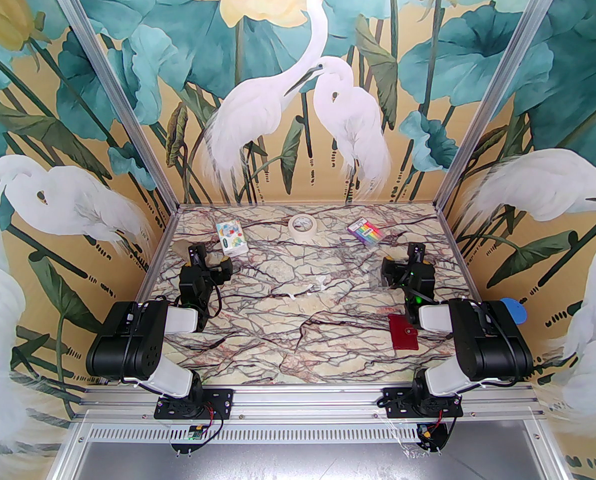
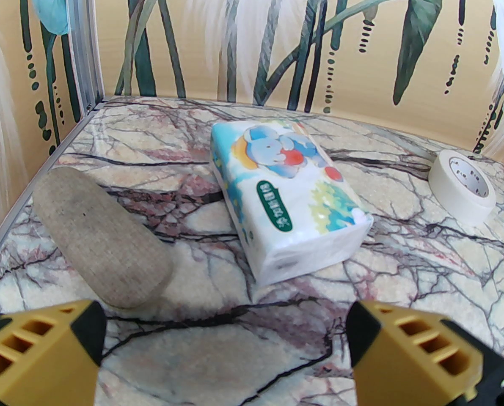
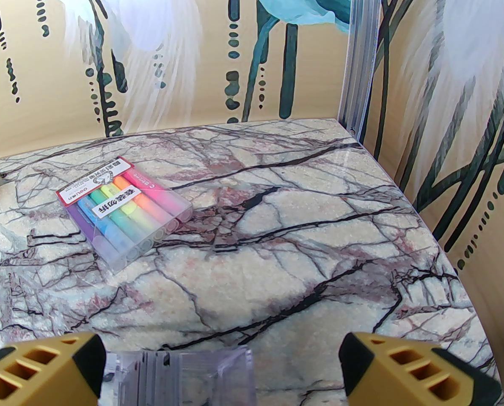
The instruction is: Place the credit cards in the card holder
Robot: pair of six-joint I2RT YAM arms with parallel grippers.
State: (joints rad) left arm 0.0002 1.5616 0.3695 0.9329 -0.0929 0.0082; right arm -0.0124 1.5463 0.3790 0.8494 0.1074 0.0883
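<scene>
From above, the marble-patterned table [image 1: 298, 348] carries the closed dark red card holder [image 1: 404, 331] lying flat near the front right, just beside the right arm's forearm; the left gripper [image 1: 222, 267] and right gripper [image 1: 392, 274] hover mid-table, well apart; behind them lie a tissue pack [image 1: 231, 237], a masking tape roll [image 1: 303, 226] and a highlighter packet [image 1: 365, 230].

On the left wrist, the yellow fingers [image 2: 44, 353] stand wide apart over bare marble, holding nothing; ahead sit a beige glasses case [image 2: 99, 235], the tissue pack and the tape roll.

On the right wrist, the fingers [image 3: 421, 370] are likewise spread and empty; a clear plastic box [image 3: 180, 377] lies between them, its contents too blurred to tell; the highlighter packet lies beyond.
</scene>
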